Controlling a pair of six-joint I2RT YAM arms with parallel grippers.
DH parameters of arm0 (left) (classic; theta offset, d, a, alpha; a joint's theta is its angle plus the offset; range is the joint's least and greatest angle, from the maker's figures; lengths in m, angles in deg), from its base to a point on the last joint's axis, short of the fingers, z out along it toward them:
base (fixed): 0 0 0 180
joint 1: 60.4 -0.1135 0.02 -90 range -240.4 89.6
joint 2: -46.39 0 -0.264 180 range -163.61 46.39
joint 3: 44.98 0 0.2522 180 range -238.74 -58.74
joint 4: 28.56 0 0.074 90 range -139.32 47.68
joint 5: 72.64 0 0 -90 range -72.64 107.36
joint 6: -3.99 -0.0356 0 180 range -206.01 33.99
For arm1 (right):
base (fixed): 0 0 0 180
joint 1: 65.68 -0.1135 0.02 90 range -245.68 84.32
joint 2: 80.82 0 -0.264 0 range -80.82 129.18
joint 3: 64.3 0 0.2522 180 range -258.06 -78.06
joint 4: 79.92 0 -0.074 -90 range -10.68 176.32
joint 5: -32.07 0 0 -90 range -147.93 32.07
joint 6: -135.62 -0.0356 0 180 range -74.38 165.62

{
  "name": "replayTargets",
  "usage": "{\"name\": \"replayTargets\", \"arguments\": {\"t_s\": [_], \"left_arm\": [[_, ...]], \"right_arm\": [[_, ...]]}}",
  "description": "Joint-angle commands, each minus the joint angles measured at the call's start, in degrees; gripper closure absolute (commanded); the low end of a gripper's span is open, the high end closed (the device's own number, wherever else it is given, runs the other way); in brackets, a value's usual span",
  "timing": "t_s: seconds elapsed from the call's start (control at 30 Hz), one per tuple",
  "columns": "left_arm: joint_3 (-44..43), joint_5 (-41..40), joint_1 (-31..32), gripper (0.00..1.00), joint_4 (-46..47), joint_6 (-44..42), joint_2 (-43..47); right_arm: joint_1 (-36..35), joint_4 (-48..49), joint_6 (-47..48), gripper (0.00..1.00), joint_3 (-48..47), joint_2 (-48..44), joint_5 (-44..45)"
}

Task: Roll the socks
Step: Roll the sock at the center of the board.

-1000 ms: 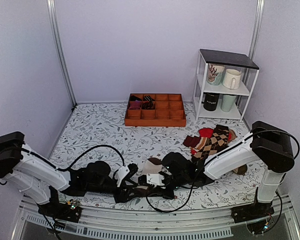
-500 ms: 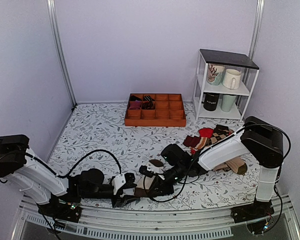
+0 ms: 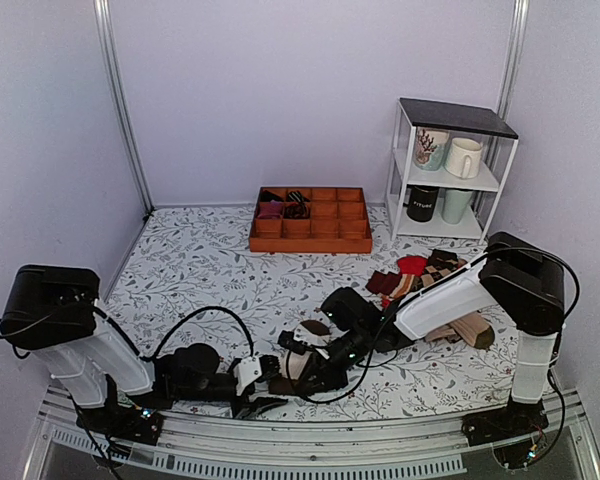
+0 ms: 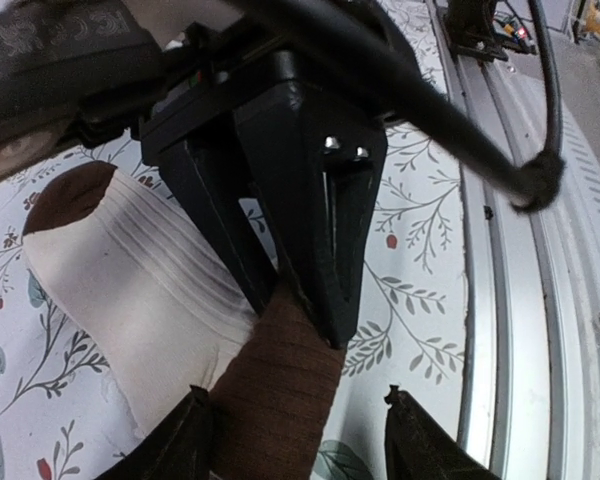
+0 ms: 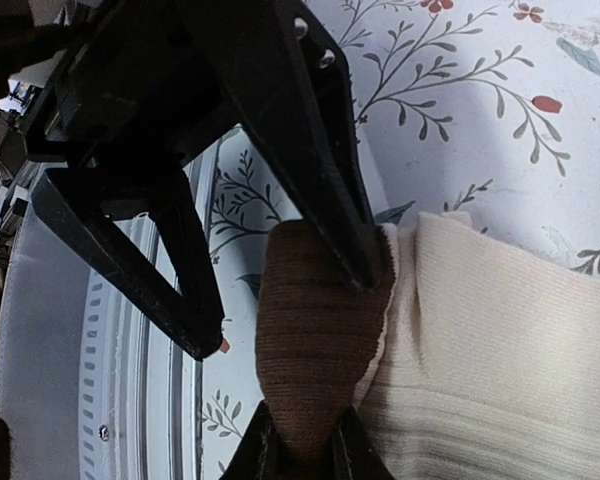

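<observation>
The socks lie near the table's front edge: cream fabric (image 3: 298, 362) (image 4: 130, 290) (image 5: 500, 330), a dark brown toe (image 3: 315, 326) (image 4: 65, 200) and a brown cuff (image 4: 280, 390) (image 5: 315, 340). My right gripper (image 3: 305, 372) (image 5: 307, 448) is shut on the cuff, pinching it at its near end. My left gripper (image 3: 260, 392) (image 4: 302, 412) comes in low from the left and stands open. Its fingers (image 4: 195, 425) straddle the same cuff, with a gap on the rail side. In the right wrist view one left finger (image 5: 320, 150) lies against the cuff's far end.
A heap of argyle and red socks (image 3: 425, 280) and a tan sock (image 3: 470, 328) lie at the right. A wooden compartment tray (image 3: 310, 236) sits at the back, beside a white shelf (image 3: 450, 185) with mugs. The metal front rail (image 3: 310, 440) (image 4: 500, 300) runs close by.
The left arm has drawn back low toward the front rail and its jaws have spread wider. The right gripper has turned but stayed in place, keeping its hold on the cuff.
</observation>
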Motion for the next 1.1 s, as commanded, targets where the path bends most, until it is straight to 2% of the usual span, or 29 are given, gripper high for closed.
{"name": "replayTargets", "arguments": {"t_s": [0.0, 0.1, 0.27, 0.33, 0.5, 0.6, 0.67, 0.73, 0.83, 0.97, 1.07], "left_arm": [[-0.4, -0.5, 0.8, 0.41, 2.5, -0.5, -2.0], [-1.3, -0.1, 0.8, 0.45, 1.5, -0.6, -3.5], [-1.3, 0.1, 0.8, 0.45, 2.1, -0.1, -5.4], [-1.5, 0.1, 0.8, 0.49, 1.7, 0.0, -6.3], [-2.3, 2.4, 0.8, 0.73, 0.0, 1.3, -7.1], [-2.4, 4.0, 0.7, 0.84, -0.6, 2.5, -7.2], [-3.0, 5.2, 0.6, 0.97, -2.6, 4.0, -7.1], [-4.1, 5.7, 0.5, 1.00, -6.6, 6.8, -6.7], [-6.5, 5.6, 0.0, 1.00, -15.8, 12.2, -6.4], [-10.4, 7.9, -0.4, 1.00, -28.9, 18.8, -6.5], [-11.4, 11.2, -1.2, 1.00, -34.3, 22.8, -6.6]], "right_arm": [[-0.8, -13.9, -0.1, 0.86, 3.1, 5.4, 2.5], [-0.7, -14.1, 0.1, 0.86, 3.0, 5.5, 2.2], [-0.5, -14.4, 0.2, 0.86, 2.9, 5.7, 1.8], [-0.5, -14.8, 0.3, 0.86, 2.7, 5.8, 1.7], [-0.4, -15.3, 0.5, 0.86, 2.5, 5.8, 1.4], [-0.4, -15.3, 0.5, 0.86, 2.4, 5.8, 1.3], [-0.3, -15.3, 0.4, 0.86, 2.3, 5.6, 1.3], [-0.2, -14.8, -0.1, 0.86, 2.1, 4.4, 2.6], [-0.1, -11.8, -1.6, 0.69, 3.2, -0.4, 7.3], [-0.2, -1.0, -3.5, 0.60, 8.3, -11.8, 17.9], [-0.7, 9.4, -2.9, 0.56, 15.1, -19.2, 23.4]]}}
